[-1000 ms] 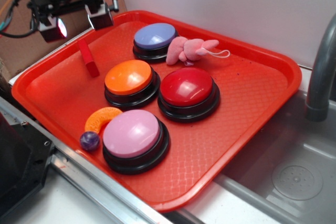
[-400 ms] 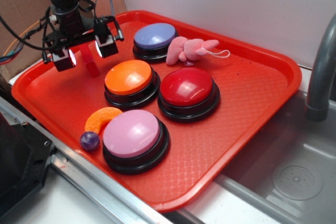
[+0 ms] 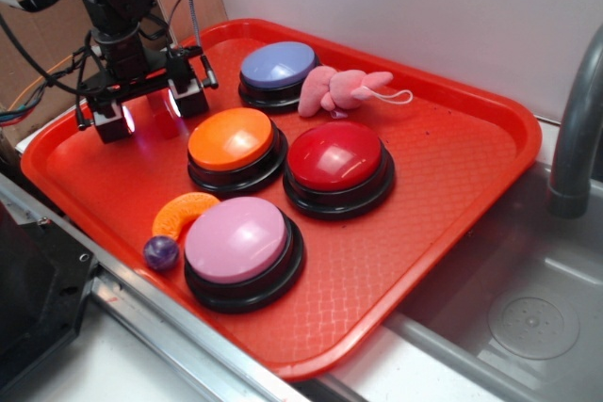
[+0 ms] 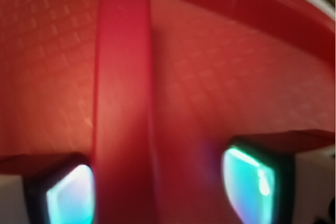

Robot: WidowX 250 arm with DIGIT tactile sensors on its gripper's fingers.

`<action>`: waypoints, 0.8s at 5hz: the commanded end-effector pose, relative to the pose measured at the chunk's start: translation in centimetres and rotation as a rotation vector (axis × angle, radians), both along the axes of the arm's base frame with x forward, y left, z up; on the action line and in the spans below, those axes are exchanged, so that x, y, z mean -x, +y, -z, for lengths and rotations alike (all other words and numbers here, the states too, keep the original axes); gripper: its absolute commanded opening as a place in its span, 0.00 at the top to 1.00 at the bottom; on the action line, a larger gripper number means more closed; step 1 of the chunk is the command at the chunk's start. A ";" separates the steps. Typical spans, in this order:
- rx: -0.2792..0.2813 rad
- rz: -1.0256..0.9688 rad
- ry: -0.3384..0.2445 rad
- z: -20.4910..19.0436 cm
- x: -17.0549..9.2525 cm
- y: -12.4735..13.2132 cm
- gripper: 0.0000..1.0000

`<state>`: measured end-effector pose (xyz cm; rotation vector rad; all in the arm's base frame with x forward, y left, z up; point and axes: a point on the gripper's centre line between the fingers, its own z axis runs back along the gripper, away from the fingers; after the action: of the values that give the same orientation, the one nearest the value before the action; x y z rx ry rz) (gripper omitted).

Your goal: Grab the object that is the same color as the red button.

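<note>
Exterior view
Gripper (image 3: 151,110): low over the back-left corner of the tray (image 3: 452,167), fingers spread, placed to straddle the red bar; nothing pinched yet, as far as I can judge.
Red bar: visible here between the fingers.
Red button (image 3: 335,156): glossy dark-red dome on a round black base, mid-tray, well apart from the gripper; it gives the colour to match.
Tray surface: red plastic with a fine waffle texture.

Wrist view
Red bar (image 4: 122,103): narrow, smooth, straight-edged, running lengthwise between the fingers, hard by the left pad.
Pads (image 4: 252,179): glowing teal, apart; blurred.
</note>
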<state>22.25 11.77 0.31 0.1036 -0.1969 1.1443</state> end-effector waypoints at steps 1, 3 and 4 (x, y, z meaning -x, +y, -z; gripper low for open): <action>0.024 0.056 -0.026 -0.8 0.5 1.2 1.00; 0.026 0.381 -0.012 -7.6 -0.4 -0.7 1.00; 0.007 0.552 0.007 -12.5 -0.2 -2.8 1.00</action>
<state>22.25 7.54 11.02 0.0326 -0.1357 0.6036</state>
